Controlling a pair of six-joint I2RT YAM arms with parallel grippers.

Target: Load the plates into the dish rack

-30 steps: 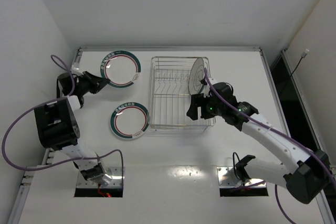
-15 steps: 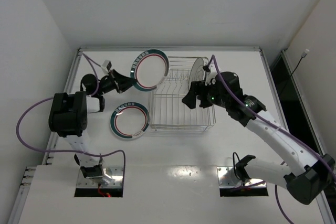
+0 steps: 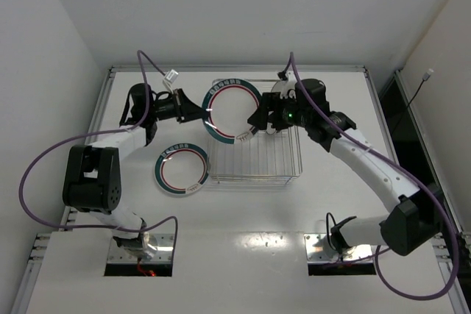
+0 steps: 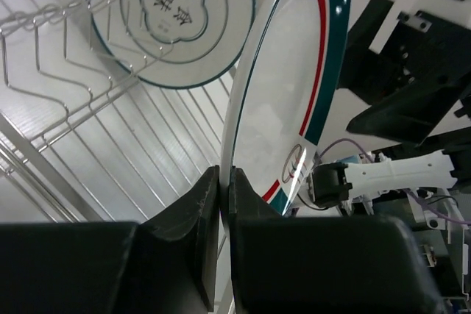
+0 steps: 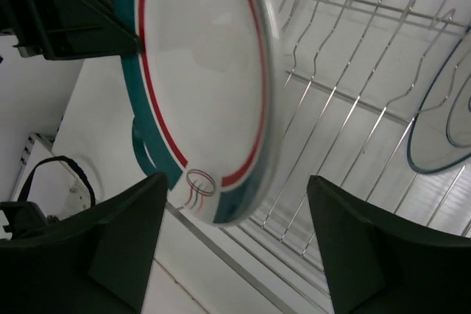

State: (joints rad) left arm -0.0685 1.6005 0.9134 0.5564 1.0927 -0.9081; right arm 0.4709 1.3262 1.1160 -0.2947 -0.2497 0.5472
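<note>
Left claw (image 4: 222, 178) is clenched tight on the left rim of a green-rimmed plate (image 4: 283, 101), holding it face up and tilted above the dish rack (image 3: 254, 176), over the rack's 10 o'clock corner in the overhead view. Right claw (image 5: 237, 182) comes in from the 3 o'clock side, spread wide, one finger either side of the plate's far rim. I can't see it touching, so it's gripping nothing.

This looks like the slotting step, maybe with a hand-over or a steadying pinch first. To do it well, the plate should be brought fully upright. It should also be turned parallel to the patterned plate (image 4: 173, 20) already standing at the rack's 1 o'clock end. Its lower edge then goes over a free gap between the tines (image 4: 45, 14), a slot or two clear of that neighbour. If the right claw takes hold, it should close squarely on the rim before the left lets go. A one-sided squeeze on glazed ceramic could let the plate swing or slip. Lower it gently and release only once the rim sits between the wires.

- Plates in sight: three. One is in the air, one stands in the rack, and a second green-rimmed plate (image 3: 181, 168) lies flat on the table (image 3: 243, 211) at the rack's 8 o'clock.
- Racks: one.
- Arms: two.
</note>
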